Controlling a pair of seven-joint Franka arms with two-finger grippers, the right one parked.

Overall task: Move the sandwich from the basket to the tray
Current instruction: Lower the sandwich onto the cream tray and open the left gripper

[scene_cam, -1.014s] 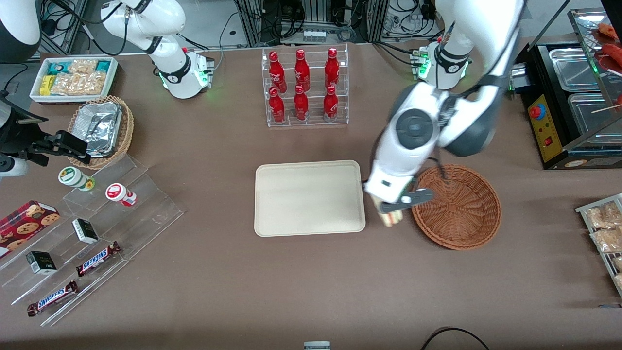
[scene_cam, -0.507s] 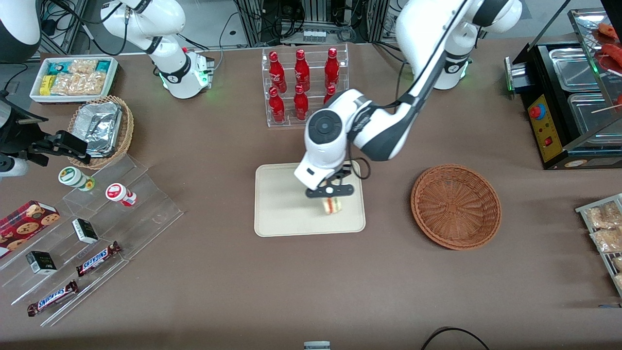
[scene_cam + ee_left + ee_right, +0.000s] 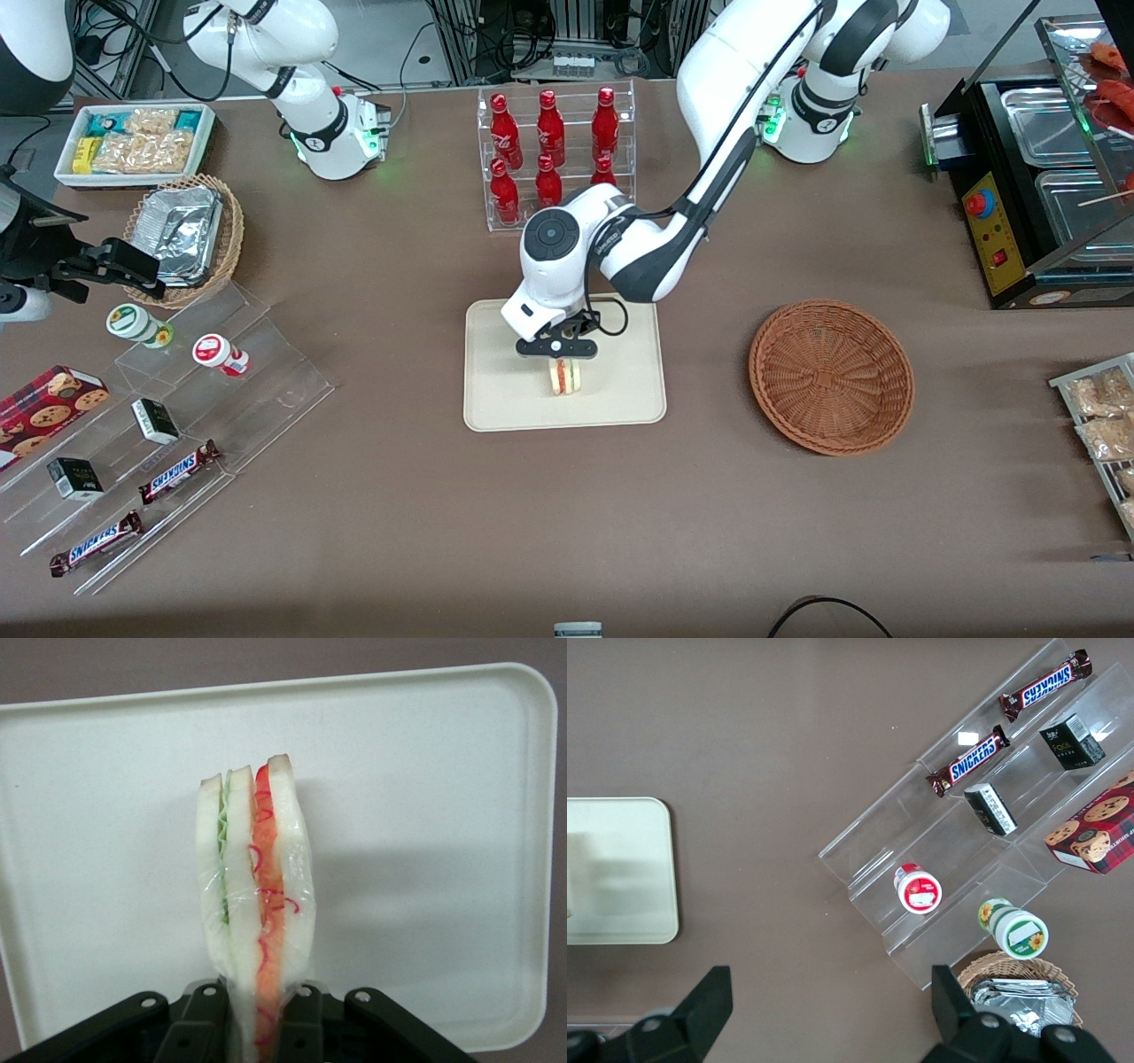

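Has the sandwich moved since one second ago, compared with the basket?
Yes. The sandwich, held in the gripper, went away from the basket and is now over the tray.

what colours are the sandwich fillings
Red-orange and green between pale white bread, clearest in the left wrist view: sandwich, held by the gripper.

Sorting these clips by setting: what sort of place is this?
Probably a lab mock-up of a snack shop: red bottles in a clear rack, chocolate bars on clear display steps. The gripper holds a wrapped wedge sandwich over a cream rectangular tray.
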